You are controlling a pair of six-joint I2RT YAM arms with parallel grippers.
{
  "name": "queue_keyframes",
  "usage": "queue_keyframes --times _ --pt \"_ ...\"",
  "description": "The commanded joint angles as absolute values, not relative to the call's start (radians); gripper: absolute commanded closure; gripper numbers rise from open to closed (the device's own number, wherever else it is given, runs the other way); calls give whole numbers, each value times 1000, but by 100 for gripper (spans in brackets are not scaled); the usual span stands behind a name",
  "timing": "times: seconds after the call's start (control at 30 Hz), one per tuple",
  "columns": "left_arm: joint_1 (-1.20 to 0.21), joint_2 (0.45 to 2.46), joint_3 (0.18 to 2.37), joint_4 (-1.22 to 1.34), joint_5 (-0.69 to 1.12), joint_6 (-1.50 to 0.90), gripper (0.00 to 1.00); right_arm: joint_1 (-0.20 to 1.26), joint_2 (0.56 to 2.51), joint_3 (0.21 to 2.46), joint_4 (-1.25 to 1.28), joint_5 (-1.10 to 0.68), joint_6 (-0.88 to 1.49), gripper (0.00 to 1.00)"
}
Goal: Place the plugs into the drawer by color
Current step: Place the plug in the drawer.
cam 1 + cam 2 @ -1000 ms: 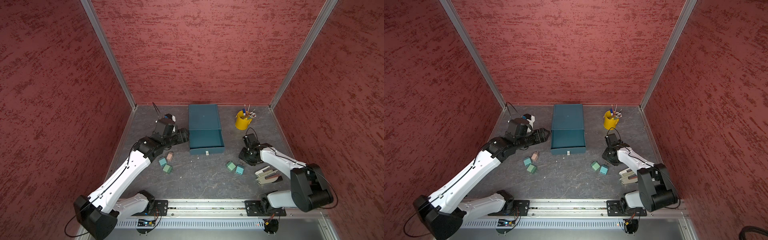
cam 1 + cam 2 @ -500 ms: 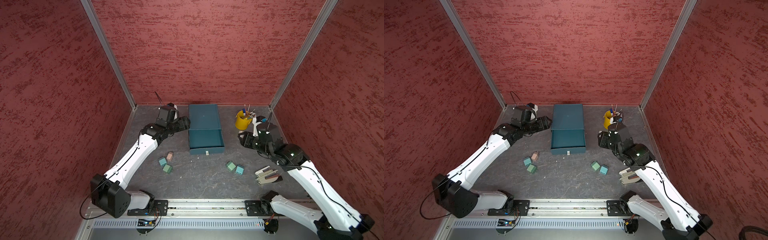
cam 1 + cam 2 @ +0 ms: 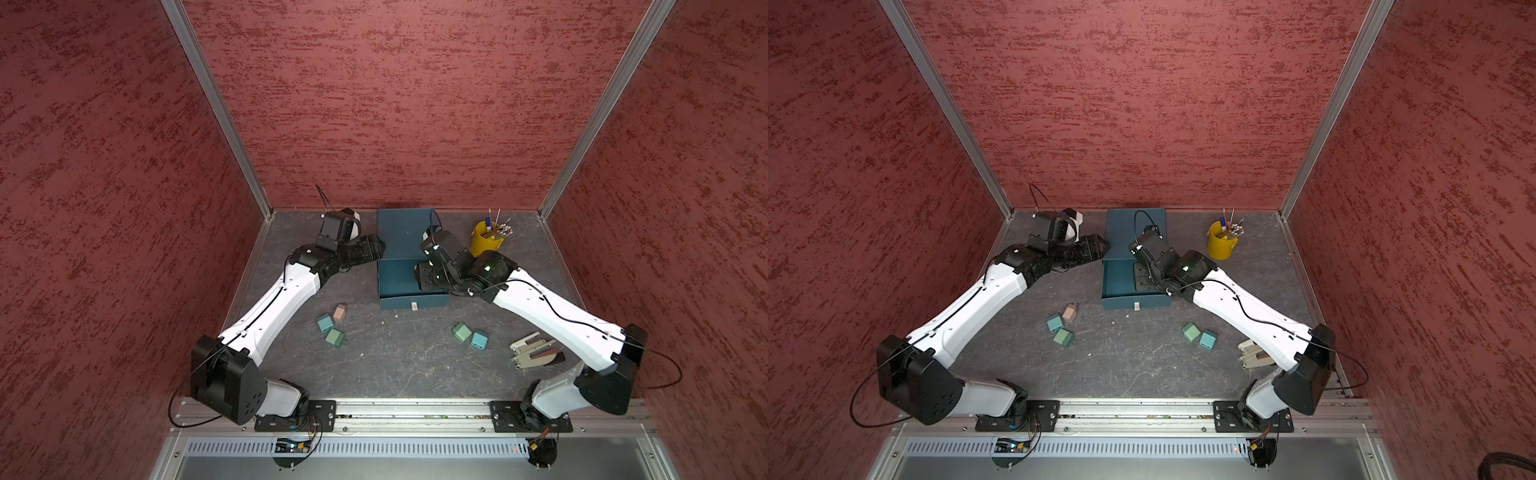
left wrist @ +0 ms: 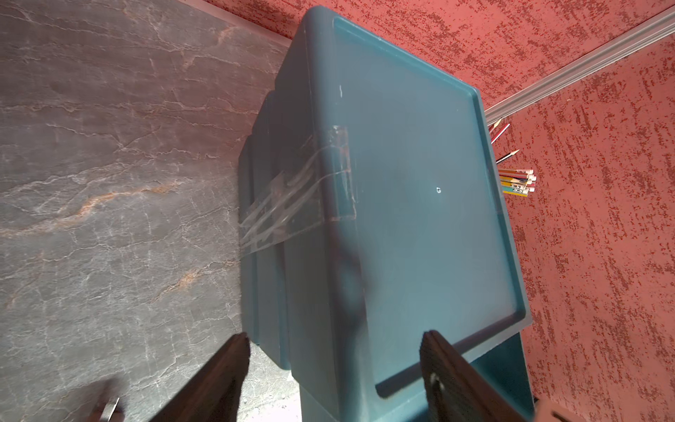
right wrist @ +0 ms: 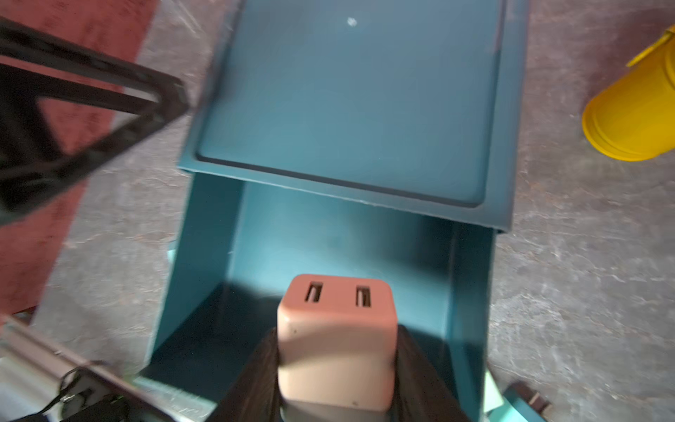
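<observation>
The drawer is a dark teal chest at the back middle, and its top drawer is pulled out. My right gripper is shut on a pale pink plug and holds it over the open drawer's inside, as both top views show. My left gripper is open at the chest's left front corner, holding nothing. On the table lie a pink plug, a teal-blue plug and a mint green plug at left. A mint green plug and a teal-blue plug lie at right.
A yellow pen bucket stands right of the chest. A beige stapler-like tool lies near my right arm's forearm. Red walls close the table on three sides. Clear tape runs down the chest's left side.
My right arm has swung up from the front right of the table to above the open drawer, carrying the pink plug. My left gripper has moved back along the chest's left side.
</observation>
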State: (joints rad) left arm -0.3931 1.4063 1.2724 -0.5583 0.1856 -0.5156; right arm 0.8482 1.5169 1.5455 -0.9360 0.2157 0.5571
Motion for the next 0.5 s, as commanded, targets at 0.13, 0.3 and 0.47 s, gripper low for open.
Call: queue_keyframes --times 0.13,0.3,0.47 --pt "-383 1423 1267 -544 200 -506 23 848 1511 1571 -1008 302 595 50" --pt "-383 1372 1262 -545 169 -518 24 869 1467 1585 -1012 309 579 32" --pt "-387 1267 1274 -614 47 -512 23 881 1392 1603 -1042 347 584 31"
